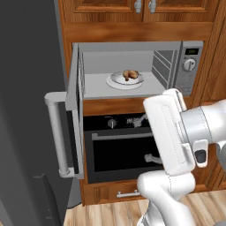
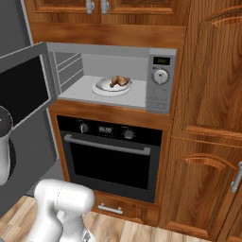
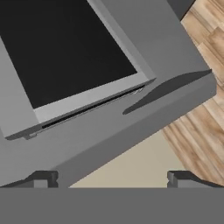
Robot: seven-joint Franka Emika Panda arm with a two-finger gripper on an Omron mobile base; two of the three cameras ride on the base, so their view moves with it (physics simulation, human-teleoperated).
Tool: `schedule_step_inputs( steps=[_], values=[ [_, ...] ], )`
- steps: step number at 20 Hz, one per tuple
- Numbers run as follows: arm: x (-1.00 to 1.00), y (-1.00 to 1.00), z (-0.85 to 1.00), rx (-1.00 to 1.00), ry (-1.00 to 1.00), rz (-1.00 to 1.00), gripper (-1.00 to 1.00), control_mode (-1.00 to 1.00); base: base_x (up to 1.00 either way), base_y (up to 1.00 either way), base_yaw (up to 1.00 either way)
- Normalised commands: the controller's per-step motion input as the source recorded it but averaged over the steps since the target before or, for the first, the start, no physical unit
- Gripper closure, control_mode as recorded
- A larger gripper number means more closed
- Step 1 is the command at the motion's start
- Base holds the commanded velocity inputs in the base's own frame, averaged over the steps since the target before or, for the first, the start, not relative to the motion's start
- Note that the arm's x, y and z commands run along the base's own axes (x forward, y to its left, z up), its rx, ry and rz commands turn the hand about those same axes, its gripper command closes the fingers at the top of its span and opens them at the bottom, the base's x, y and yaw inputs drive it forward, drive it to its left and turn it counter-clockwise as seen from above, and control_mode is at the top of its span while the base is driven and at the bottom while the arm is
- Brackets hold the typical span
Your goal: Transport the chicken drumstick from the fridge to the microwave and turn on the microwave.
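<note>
The chicken drumstick [image 1: 129, 75] lies on a white plate [image 1: 115, 81] inside the microwave [image 1: 190, 84], near the middle of the cavity floor. In the right base view the same golden-brown piece [image 2: 119, 81] sits on the plate [image 2: 103, 88], with the microwave's control panel at 3 o'clock from it, carrying 1 round knob [image 2: 160, 76] below a small display. The microwave door [image 1: 75, 123] stands swung wide open toward 9 o'clock, its vertical bar handle [image 1: 56, 132] on the outer side. From the right base view the door's dark glass [image 2: 23, 92] faces the camera at the left edge.

Under the microwave sits a black oven [image 2: 111, 160] with a wide dark window and a horizontal bar handle; below it is a wooden drawer [image 2: 113, 208] with a small metal pull. The fridge's dark grey side [image 1: 26, 110] fills the left of the left base view.

In the hand view the gripper [image 3: 113, 177] shows 2 dark fingertips [image 3: 43, 178] standing far apart at about 7 and 5 o'clock, with nothing between them: the claw is open and empty. Ahead of it, close up, lie a dark glass panel in a grey frame and a grey bar, which look like the microwave door and its handle, with wooden floor [image 3: 205, 113] at 3 o'clock.
</note>
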Motion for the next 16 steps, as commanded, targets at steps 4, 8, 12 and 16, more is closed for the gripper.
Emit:
schedule_step_inputs(
  steps=[4, 8, 12, 16],
  values=[
    [-0.21, 0.35, -0.13, 0.00, 0.00, 0.00, -1.00, -1.00, 0.00, 0.00, 0.00],
    [-0.22, 0.30, -0.12, 0.01, 0.00, 0.00, -1.00, -1.00, 0.00, 0.00, 0.00],
    [-0.21, 0.20, -0.12, 0.01, 0.00, 0.00, -1.00, -1.00, 0.00, 0.00, 0.00],
    [-0.10, 0.16, -0.17, 0.01, 0.00, 0.00, -1.00, -1.00, 0.00, 0.00, 0.00]
  ],
)
